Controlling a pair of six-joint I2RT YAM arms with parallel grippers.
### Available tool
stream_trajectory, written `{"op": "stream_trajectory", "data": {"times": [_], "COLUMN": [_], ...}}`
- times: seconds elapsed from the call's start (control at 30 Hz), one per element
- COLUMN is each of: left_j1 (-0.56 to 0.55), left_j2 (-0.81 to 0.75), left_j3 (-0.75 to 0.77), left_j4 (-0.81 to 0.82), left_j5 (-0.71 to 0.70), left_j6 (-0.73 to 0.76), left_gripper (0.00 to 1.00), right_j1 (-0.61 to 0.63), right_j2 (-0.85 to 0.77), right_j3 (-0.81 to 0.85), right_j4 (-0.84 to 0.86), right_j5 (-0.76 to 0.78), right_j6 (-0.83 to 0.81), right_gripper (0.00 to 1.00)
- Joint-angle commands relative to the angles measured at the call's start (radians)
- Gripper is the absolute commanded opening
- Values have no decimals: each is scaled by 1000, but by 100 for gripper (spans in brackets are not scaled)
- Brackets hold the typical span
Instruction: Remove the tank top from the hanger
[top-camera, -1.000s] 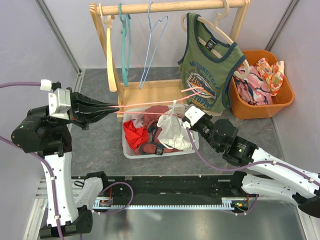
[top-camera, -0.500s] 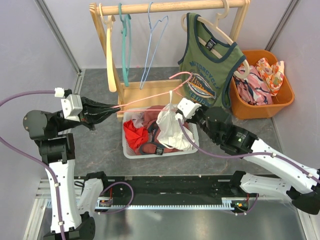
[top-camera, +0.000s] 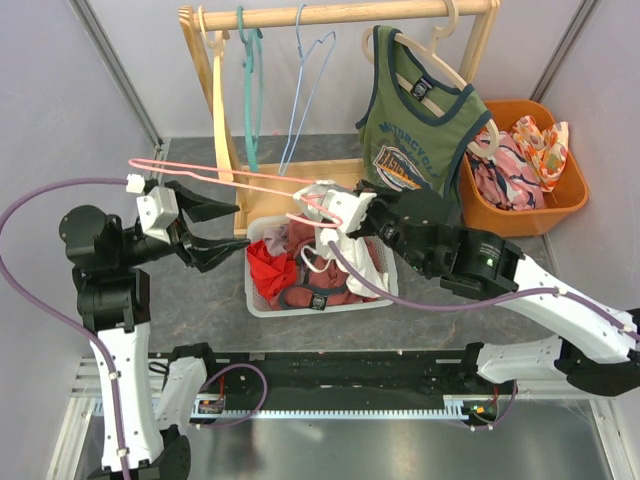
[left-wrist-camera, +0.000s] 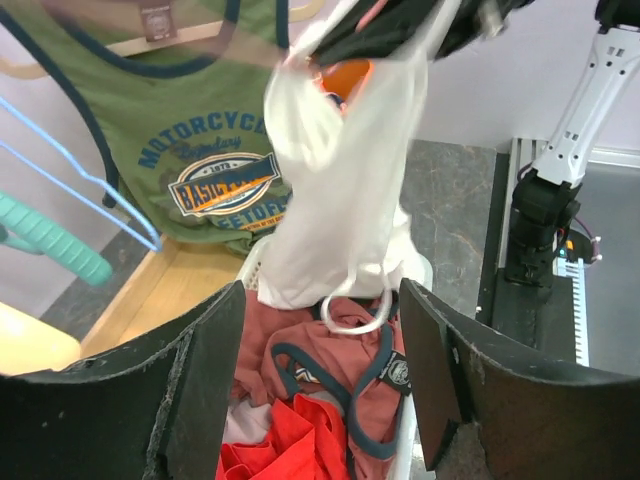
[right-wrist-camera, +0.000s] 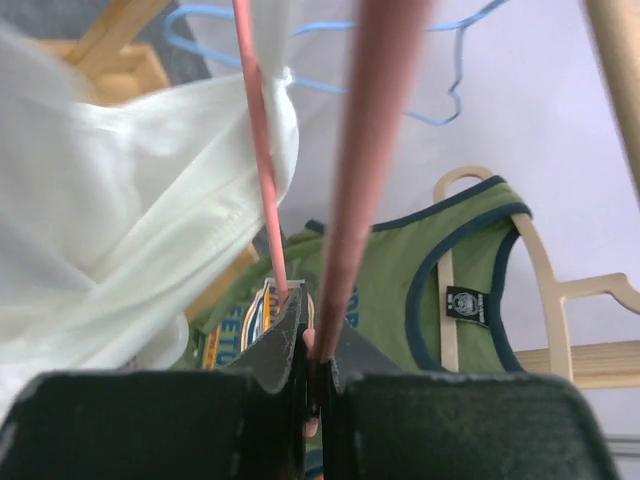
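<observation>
Two tank tops show from above. The white top (top-camera: 350, 262), the one you are after, droops under the right claw (top-camera: 318, 200) over the basket (top-camera: 320, 306). A green top (top-camera: 415, 150) hangs on the rail (top-camera: 340, 14). One pink hanger (top-camera: 220, 182) is off the rail. Its long axis runs sideways, from the right claw, which pinches it, out past and above the left claw (top-camera: 238, 232). Four rail hangers (top-camera: 250, 90) hang there, counting the one under the green top. One bin (top-camera: 568, 200) sits far right. Your left claw is spread wide and empty, and the white top lies to its right, near but apart.

From the left wrist, the left claw (left-wrist-camera: 322, 290) is wide open. The white top (left-wrist-camera: 340, 180) dangles straight ahead, untouched, with the green top (left-wrist-camera: 180, 130) behind it.

From the right wrist, the right claw (right-wrist-camera: 312, 345) is clamped tight on the hanger (right-wrist-camera: 365, 150). The white top (right-wrist-camera: 120, 230) bunches to the left, and one wire seems to pass through its fabric, so I judge it not yet free. Your left claw is the free one, so you would likely close it on the cloth ahead and draw it along the wire, away from the right claw.
</observation>
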Motion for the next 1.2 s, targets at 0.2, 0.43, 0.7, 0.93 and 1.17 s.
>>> {"op": "stream_trajectory", "data": {"times": [0.2, 0.43, 0.7, 0.93, 1.17], "left_j1": [1, 1, 1, 1, -1], "left_j2": [-145, -187, -271, -326, -297], "left_j3": [-24, 25, -5, 4, 67], "left_j4": [-33, -30, -32, -30, -30], "left_j5": [51, 70, 197, 211, 230], "left_j6": [25, -26, -142, -160, -159], "left_gripper": [72, 71, 69, 70, 70], "right_j1": [47, 47, 26, -22, -54], "right_j2": [36, 57, 120, 159, 183], "right_j3": [96, 142, 90, 142, 202], "right_j4": [-292, -374, -406, -434, -538], "right_j5": [-89, -252, -266, -258, -349], "right_j6": [97, 179, 271, 314, 314], "right_gripper": [0, 0, 0, 0, 0]}}
